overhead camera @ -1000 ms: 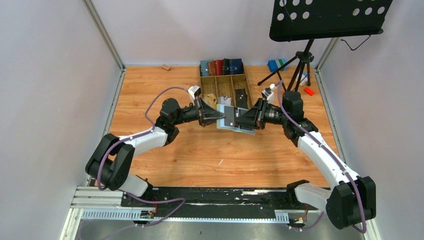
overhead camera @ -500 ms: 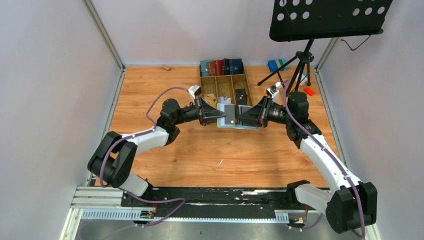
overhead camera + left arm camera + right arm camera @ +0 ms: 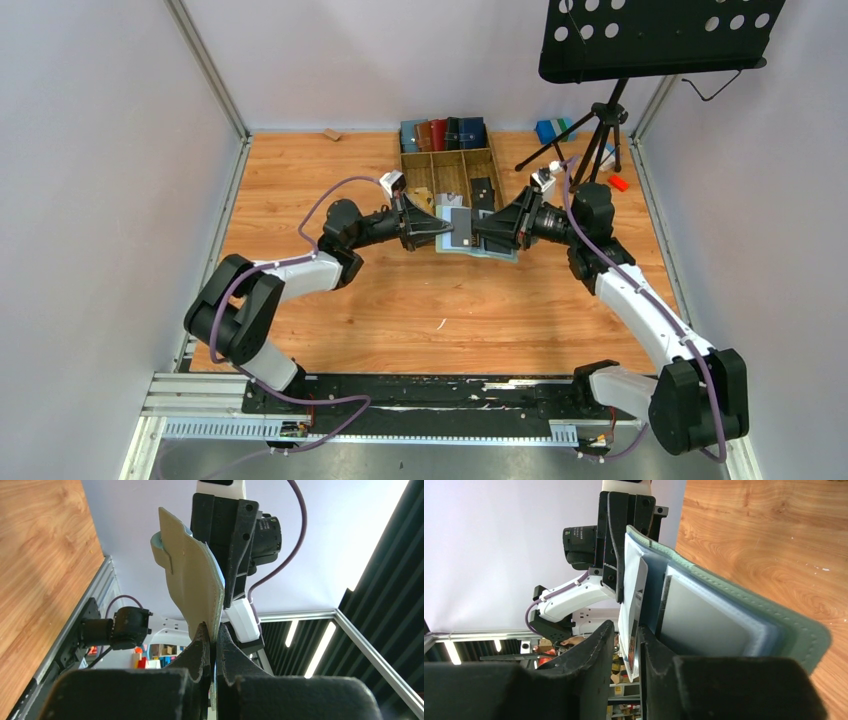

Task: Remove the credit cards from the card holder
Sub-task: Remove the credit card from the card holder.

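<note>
The sage-green card holder (image 3: 487, 250) hangs open in the air between both arms. My left gripper (image 3: 447, 232) is shut on its left edge; in the left wrist view (image 3: 210, 630) its fingers pinch the green flap (image 3: 192, 580). My right gripper (image 3: 478, 232) is at the holder's right half. In the right wrist view (image 3: 625, 626) its jaws straddle a white printed card (image 3: 631, 605) sticking out of a pocket, with a gap on one side. A grey card (image 3: 704, 625) sits in the holder's (image 3: 784, 625) window pocket. A dark card (image 3: 460, 225) shows from above.
A wooden divided tray (image 3: 404, 170) stands behind the grippers, with a row of wallets (image 3: 445, 133), a tan wad (image 3: 420, 200) and a dark card (image 3: 484, 190). A music stand tripod (image 3: 600, 130) stands back right, near a blue box (image 3: 553, 130) and a red piece (image 3: 618, 183).
My right gripper has moved slightly up and left, closer in on the card holder. The holder has risen a little with it. The left gripper keeps its hold.
</note>
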You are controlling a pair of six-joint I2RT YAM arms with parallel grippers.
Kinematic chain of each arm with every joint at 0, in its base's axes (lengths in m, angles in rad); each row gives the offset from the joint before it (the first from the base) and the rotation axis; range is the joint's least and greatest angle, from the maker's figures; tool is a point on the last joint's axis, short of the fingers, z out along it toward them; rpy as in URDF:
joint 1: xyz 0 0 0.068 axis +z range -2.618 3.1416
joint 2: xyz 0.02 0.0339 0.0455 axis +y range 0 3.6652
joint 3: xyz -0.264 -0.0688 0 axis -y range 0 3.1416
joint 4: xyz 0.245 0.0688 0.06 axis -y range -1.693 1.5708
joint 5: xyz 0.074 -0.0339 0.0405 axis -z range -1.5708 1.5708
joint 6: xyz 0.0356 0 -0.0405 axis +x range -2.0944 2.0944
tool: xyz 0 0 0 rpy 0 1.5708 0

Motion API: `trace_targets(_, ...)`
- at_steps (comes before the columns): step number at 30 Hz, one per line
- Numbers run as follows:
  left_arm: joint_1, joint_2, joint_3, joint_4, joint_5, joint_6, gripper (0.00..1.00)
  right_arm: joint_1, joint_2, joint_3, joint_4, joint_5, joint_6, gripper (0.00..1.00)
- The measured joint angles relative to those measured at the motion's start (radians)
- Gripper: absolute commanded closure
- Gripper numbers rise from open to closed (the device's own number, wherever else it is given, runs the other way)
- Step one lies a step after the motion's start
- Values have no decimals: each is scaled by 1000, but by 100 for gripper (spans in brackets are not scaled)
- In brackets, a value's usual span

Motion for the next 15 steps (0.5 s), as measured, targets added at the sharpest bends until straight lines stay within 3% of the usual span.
trace_targets(5,0,10,7,32,1,-19,100,0,4,0,13,3,8,99)
trace_targets(9,0,16,15,34,5,-24,100,-3,5,0,15,3,10,100)
trace_targets(15,16,21,15,23,12,-24,91,-44,-2,-5,-20,-14,-12,100)
